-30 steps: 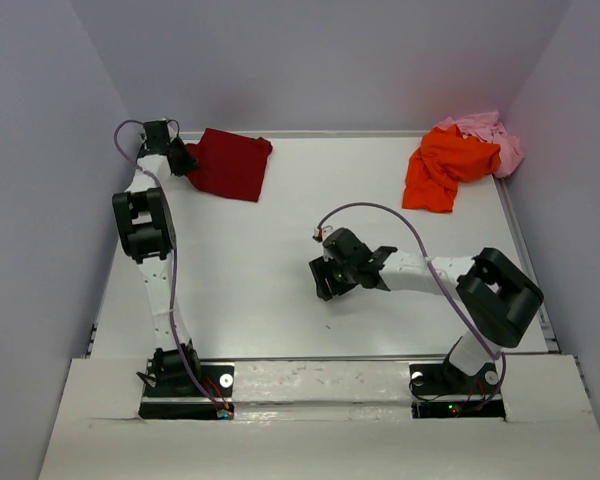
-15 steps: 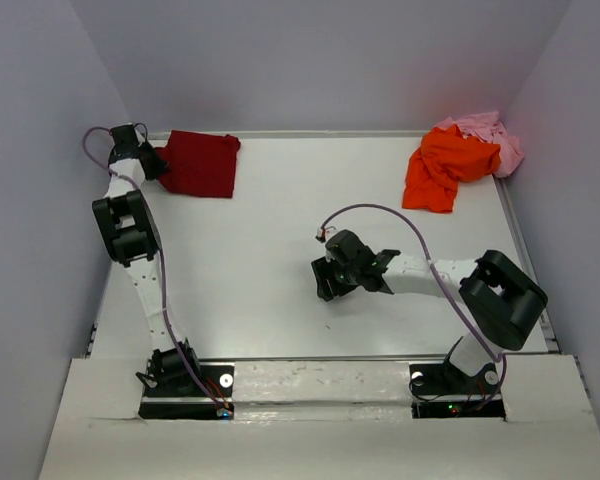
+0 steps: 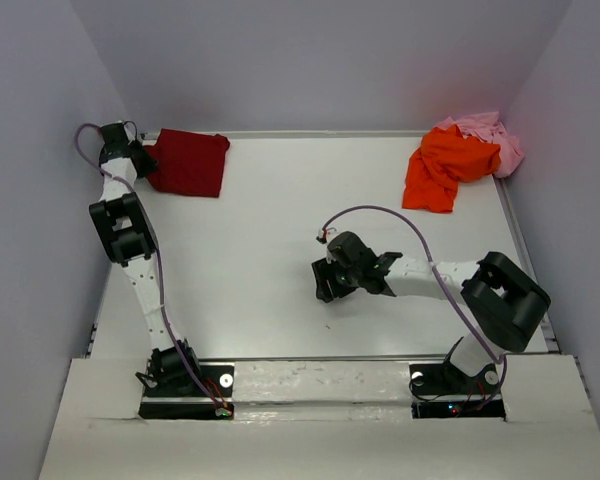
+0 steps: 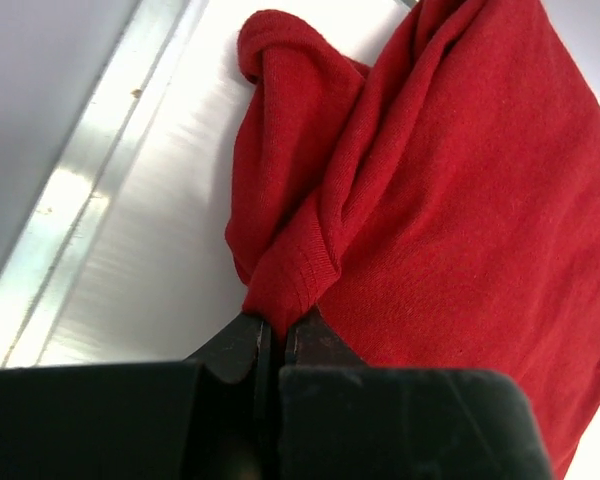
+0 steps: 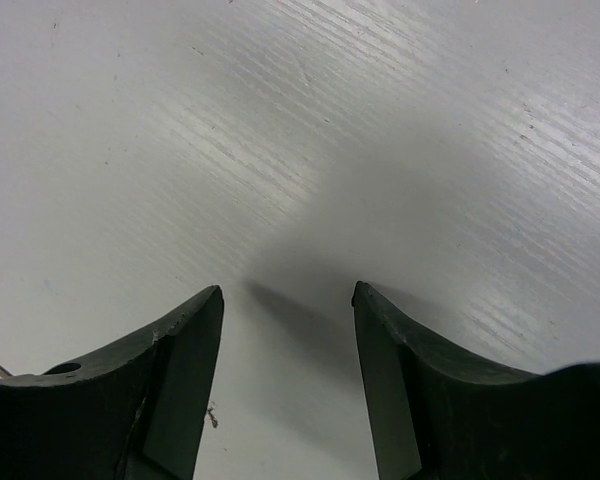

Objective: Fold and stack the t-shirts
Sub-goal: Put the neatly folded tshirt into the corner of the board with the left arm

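Looking over the table (image 3: 280, 200), I park the red shirt (image 3: 190, 165) in the far left corner, left gripper (image 4: 276, 328) squeezed on its edge. The orange shirt (image 3: 440, 165) and pink shirt (image 3: 488, 130) wait bunched in the far right corner. My right gripper (image 5: 288, 300) hangs spread apart, empty. The red shirt slid further left than before.
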`<state>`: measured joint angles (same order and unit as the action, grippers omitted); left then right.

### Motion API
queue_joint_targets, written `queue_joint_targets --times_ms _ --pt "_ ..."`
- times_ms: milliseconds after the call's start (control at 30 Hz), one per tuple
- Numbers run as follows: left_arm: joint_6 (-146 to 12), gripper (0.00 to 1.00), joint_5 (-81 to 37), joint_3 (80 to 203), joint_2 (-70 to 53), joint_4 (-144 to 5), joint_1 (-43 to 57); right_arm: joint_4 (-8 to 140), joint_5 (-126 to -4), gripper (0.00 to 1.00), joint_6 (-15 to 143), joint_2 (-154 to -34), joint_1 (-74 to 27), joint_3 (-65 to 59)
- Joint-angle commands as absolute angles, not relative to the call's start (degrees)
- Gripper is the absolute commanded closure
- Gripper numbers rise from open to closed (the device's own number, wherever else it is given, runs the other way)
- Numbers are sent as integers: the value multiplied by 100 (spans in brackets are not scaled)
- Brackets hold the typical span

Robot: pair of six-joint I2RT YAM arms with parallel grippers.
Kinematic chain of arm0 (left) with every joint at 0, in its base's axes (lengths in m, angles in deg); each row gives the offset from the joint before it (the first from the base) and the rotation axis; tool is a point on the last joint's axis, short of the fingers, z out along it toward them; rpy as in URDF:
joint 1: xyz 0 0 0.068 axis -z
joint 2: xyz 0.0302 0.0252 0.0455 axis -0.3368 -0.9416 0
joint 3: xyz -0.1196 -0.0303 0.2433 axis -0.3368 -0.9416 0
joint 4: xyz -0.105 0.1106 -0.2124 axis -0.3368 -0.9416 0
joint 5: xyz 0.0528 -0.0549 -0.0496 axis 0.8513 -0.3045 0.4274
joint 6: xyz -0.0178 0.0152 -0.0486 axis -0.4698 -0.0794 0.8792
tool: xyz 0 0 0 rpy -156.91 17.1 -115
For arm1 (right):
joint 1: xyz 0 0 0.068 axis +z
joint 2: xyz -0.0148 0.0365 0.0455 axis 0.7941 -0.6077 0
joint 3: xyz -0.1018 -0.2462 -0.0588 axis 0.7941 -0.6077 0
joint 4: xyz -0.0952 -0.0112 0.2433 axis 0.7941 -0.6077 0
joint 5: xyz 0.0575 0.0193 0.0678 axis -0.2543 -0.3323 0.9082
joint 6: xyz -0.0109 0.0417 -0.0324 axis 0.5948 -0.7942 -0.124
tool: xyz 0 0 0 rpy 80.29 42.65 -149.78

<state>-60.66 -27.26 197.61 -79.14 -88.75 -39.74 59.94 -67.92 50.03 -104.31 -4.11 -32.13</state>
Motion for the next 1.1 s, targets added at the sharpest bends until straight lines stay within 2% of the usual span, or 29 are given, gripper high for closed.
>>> queue_joint_targets --times_ms 0,500,533,633,767,833,900,1067 --pt "-5986 100 -2780 20036 -7925 -8973 -4411 6121 -6687 40 4969 -10410 -353 -3422" --pt "-5888 100 -2841 20221 -7916 -8946 -4588 6218 -6643 42 4951 -10551 -353 -3458" --pt "-5862 95 -2859 20195 -7899 -8946 -4579 6235 -6617 42 4943 -10568 -353 -3467" --pt "-5801 65 -2921 20177 -7802 -8929 -4561 6253 -6617 42 4951 -10586 -353 -3458" --pt "-5757 52 -2938 20177 -7670 -8911 -4535 6279 -6608 42 4960 -10604 -353 -3484" --pt "-5739 40 -2965 20177 -7600 -8894 -4517 6279 -6590 42 4951 -10569 -353 -3510" --pt "-5721 34 -3000 20203 -7521 -8876 -4491 6297 -6564 42 4951 -10490 -353 -3546" --pt "-5765 34 -2868 20309 -7248 -8876 -4350 6306 -6520 42 4995 -10410 -300 -3563"
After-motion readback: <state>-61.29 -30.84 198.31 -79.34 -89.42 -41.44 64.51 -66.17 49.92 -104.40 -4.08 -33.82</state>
